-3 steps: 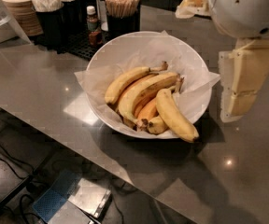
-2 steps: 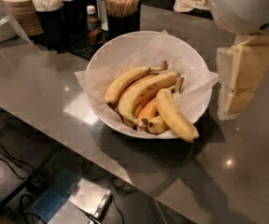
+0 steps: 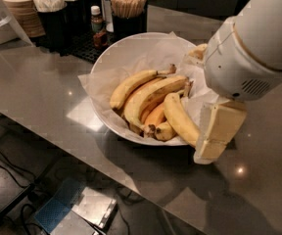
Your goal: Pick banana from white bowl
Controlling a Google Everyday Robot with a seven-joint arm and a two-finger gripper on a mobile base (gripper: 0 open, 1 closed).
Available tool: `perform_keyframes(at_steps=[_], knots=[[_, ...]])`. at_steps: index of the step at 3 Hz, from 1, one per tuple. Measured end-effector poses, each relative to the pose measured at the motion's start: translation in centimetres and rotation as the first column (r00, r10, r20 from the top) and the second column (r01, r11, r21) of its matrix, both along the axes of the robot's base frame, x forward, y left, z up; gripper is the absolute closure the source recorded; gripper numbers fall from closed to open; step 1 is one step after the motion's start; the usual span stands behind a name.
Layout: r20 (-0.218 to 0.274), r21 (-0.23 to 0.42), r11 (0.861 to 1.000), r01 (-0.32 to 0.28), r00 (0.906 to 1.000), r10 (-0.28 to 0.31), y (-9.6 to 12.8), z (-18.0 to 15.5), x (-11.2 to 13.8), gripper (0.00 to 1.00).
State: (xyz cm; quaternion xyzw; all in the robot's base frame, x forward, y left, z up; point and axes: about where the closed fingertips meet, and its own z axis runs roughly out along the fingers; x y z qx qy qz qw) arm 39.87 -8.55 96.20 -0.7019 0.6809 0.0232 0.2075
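**A:** Where is the claw point(image 3: 213, 140)?

**B:** At the right side of the white bowl point(image 3: 100, 68). One finger hangs as a cream-coloured block beneath the big white arm housing point(image 3: 251, 48), and its lower end is over the bowl's right rim, well above the desk point(image 3: 38, 94).

**A:** Is it wide or narrow?

**B:** I cannot tell. From this side one finger shows as a pale slab and the other is partly hidden beyond the arm housing.

**A:** And the banana point(image 3: 179, 117)?

**B:** It lies in the bowl on the crinkled white paper point(image 3: 146, 53), the rightmost of the pile. It is thick, bright yellow and gently curved. Its blunt, rounded end points up toward the far rim and its lower end runs down behind the claw. The claw is right against that end in this view. I cannot tell whether the two touch.

**A:** What lies beside it?

**B:** A short stubby banana point(image 3: 164, 131) is at its lower left and an orange-tinted banana point(image 3: 155, 115) sits just left of it. Two longer yellow ones point(image 3: 131, 86) are farther left. All of them are inside the bowl.

**A:** Anything else on the desk?

**B:** At the far edge stand a dark cup of wooden stirrers point(image 3: 128, 3), a small bottle point(image 3: 98, 26) and a beige stack of paper lids point(image 3: 18, 6).
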Motion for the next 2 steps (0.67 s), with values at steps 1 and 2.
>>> perform_keyframes(at_steps=[1,2], knots=[[-0.066,0.051,0.997,0.056,0.9965,-0.052,1.07,-4.82,0.19,0.00],[-0.066,0.051,0.997,0.056,0.9965,-0.052,1.07,-4.81,0.19,0.00]])
